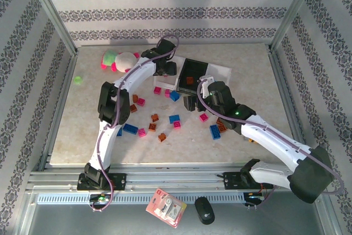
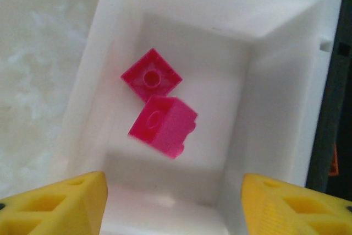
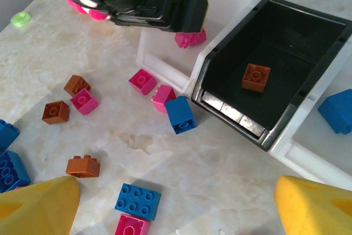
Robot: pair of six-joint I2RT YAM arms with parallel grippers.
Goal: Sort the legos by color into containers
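On the pale marbled tabletop, ringed by patterned wallpaper, legos lie scattered before the containers, the left gripper spread empty above two magenta bricks in the white tray, the right gripper likewise spread.

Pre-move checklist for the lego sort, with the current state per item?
1. Left gripper empty, jaws apart: ok.
2. Two magenta bricks inside the left white tray: ok.
3. Black tray holds an orange-brown brick: ok.
4. Blue brick in the right white tray: ok.
5. Right gripper open, empty: ok.
6. Sorting finished: not ok, loose bricks lie on the table.
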